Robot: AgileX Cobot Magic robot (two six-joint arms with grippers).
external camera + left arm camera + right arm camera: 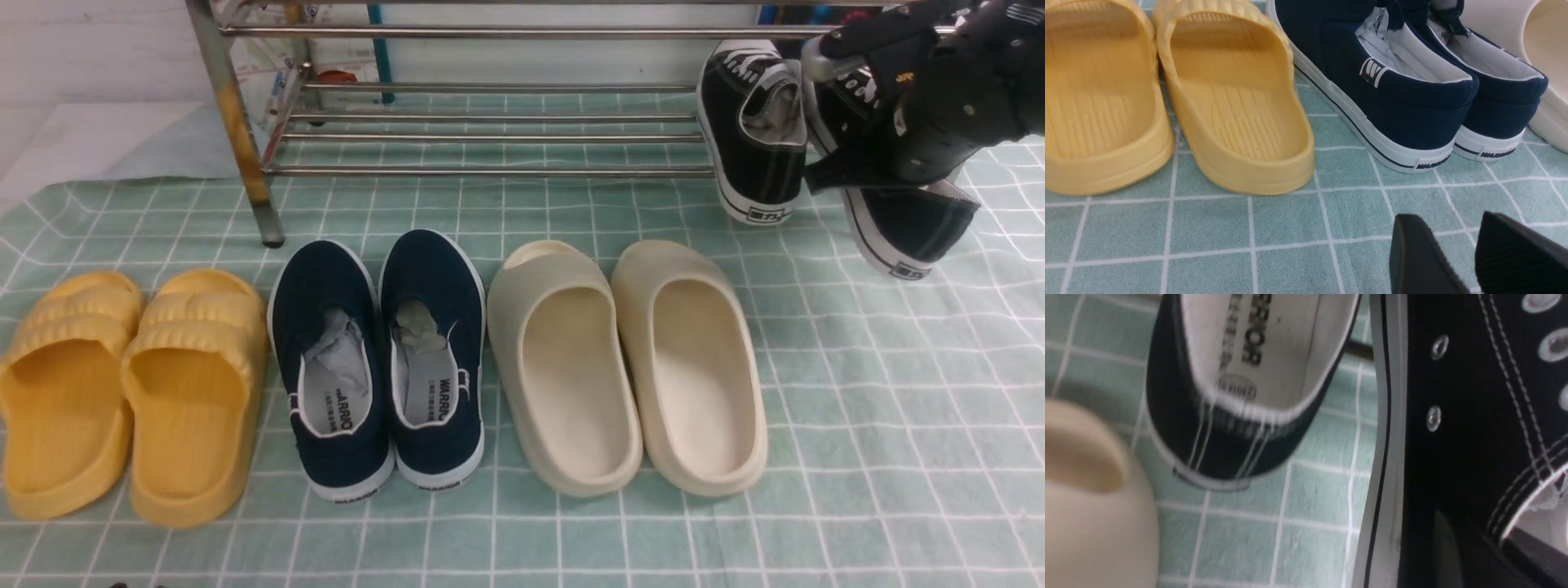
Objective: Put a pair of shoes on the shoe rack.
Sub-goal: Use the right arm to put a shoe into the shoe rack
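Note:
Two black canvas sneakers with white soles are at the far right of the front view. One sneaker [751,139] lies tilted, toe up over the lower bars of the steel shoe rack [490,33], heel down at the green cloth. My right gripper [857,122] is shut on the side wall of the other sneaker [906,216] and holds it in the air beside the first. In the right wrist view my right gripper [1486,539] clamps that sneaker [1466,416], with the first sneaker's heel [1237,428] beyond. My left gripper [1453,245] is open and empty, low over the cloth.
In a row on the checked green cloth [898,425] lie yellow slides [131,384], navy slip-ons [375,359] and cream slides [629,359]. The rack's rusty left leg [245,147] stands behind the yellow slides. The left wrist view shows the yellow slides [1229,102] and navy slip-ons [1412,94].

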